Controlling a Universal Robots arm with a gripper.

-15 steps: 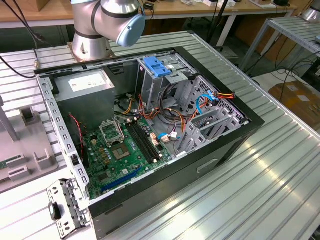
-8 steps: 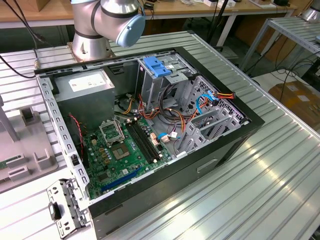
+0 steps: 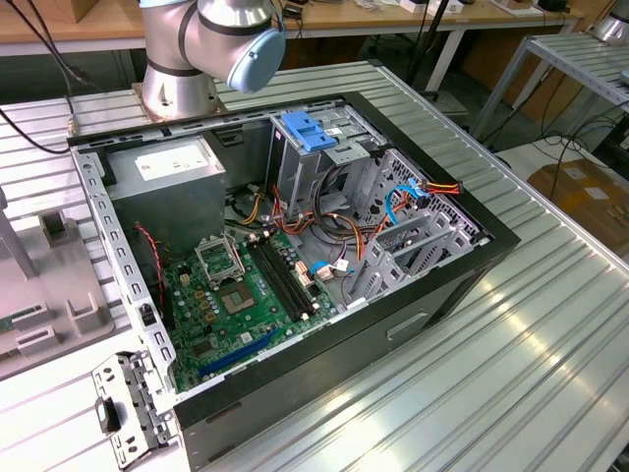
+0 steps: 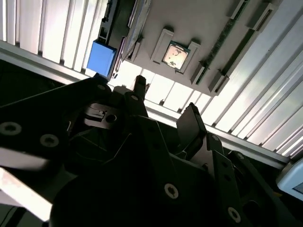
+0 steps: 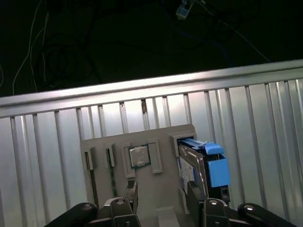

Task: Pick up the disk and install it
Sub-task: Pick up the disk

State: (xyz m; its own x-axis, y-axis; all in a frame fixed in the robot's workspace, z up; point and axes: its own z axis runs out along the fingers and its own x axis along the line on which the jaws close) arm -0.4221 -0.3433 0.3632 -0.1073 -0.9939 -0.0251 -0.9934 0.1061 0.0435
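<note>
Currently, the end effector (image 5: 162, 193) hangs partly open and empty near the disk (image 5: 199, 158).

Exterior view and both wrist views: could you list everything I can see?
computer case: one, black, open, on the table
motherboard: one, green, inside the case
power-supply box: one, grey, inside the case
bracket: one, blue, atop the drive cage
holder tray: one, grey, on the table
disk: one, grey with blue rails, on edge in the tray
chip: one, silver, in a tray recess
table: one, silver, ribbed
arm: one, silver and blue, beyond the case
claw: one, black, open, empty, facing the tray
</note>
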